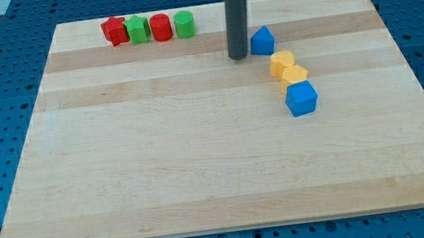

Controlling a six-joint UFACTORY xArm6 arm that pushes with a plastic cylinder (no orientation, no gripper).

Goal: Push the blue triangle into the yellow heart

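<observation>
Rod-ended with no claw to open or close, my tip (238, 56) is just left of the small blue triangle block. Just below lie two yellow blocks (282, 63) (294, 75), shapes unclear. Bare wooden board (161, 165) stretches leftward. Rod stands upright.

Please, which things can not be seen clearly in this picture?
- Camera view: whether my tip touches the blue triangle; the gap is too small.
- Which of the two touching yellow blocks is the heart.
- Arm above the rod: cut off by the view's top.
</observation>
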